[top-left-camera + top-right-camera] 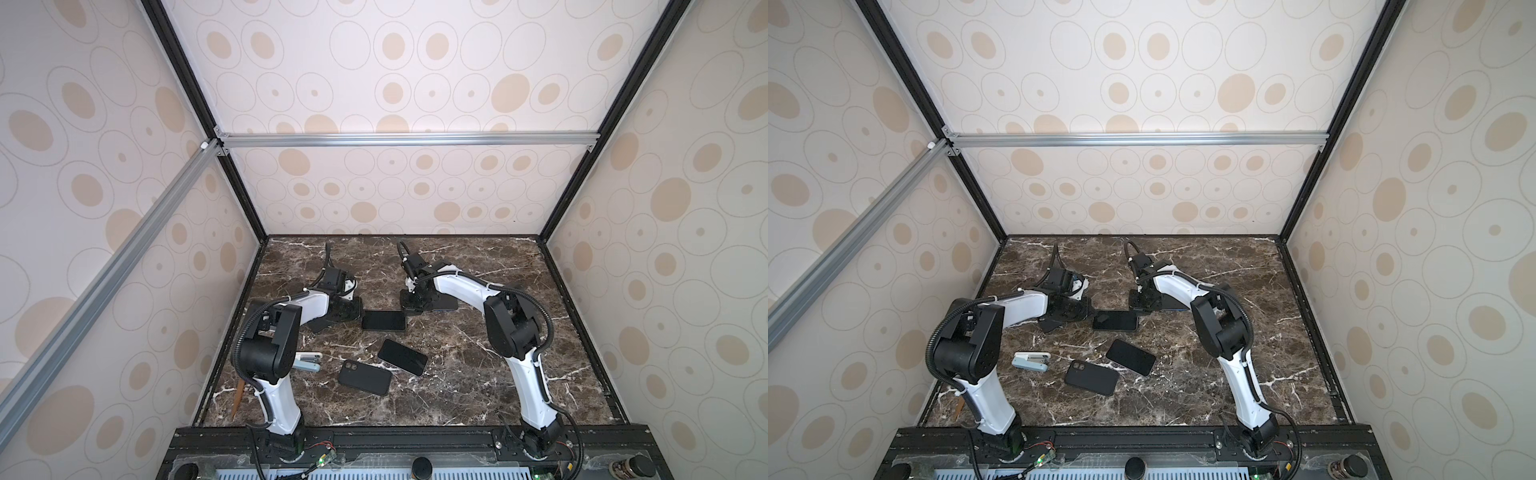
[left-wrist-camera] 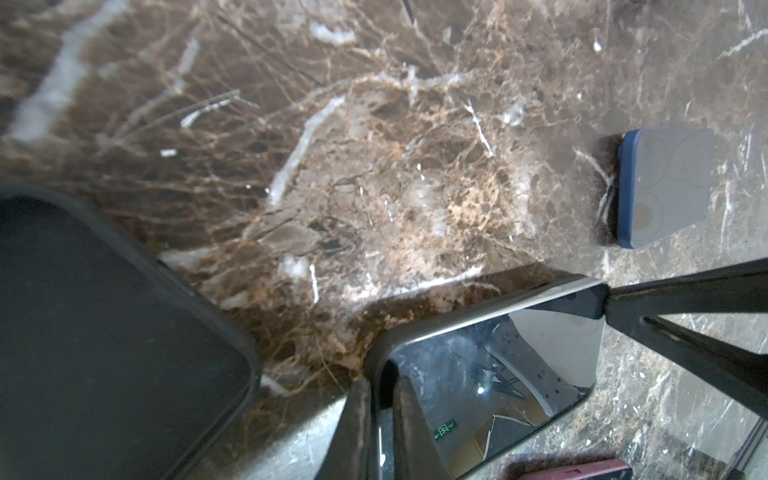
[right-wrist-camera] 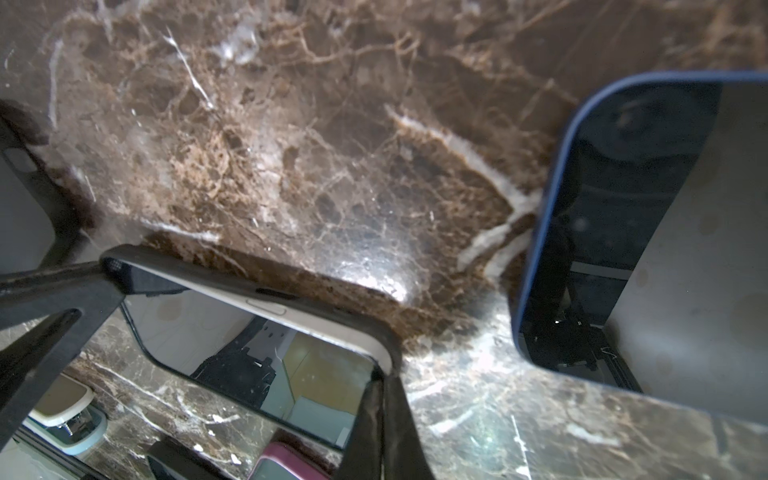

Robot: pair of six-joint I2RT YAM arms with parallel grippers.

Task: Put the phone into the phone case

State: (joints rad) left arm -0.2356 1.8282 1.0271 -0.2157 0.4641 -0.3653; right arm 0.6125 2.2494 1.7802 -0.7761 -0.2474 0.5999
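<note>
The phone (image 1: 383, 321) (image 1: 1115, 321) lies screen up on the marble between my two grippers. It sits in a black phone case (image 2: 419, 332) (image 3: 266, 276) whose rim wraps its pale side. In the left wrist view my left gripper (image 2: 380, 386) (image 1: 360, 315) is shut on one end of the case, one finger outside the rim and one over the glass. In the right wrist view my right gripper (image 3: 378, 382) (image 1: 409, 309) is pinched shut on the case's corner at the opposite end. Each wrist view shows the other gripper's fingers at the far end of the phone.
Another black case (image 2: 104, 332) (image 1: 318, 325) lies under my left wrist. A blue-edged phone (image 3: 644, 228) (image 2: 665, 187) lies beside my right gripper. Nearer the front are a dark phone (image 1: 402, 357), a black camera-hole case (image 1: 365, 377), a stapler (image 1: 1030, 360) and a wooden stick (image 1: 239, 399).
</note>
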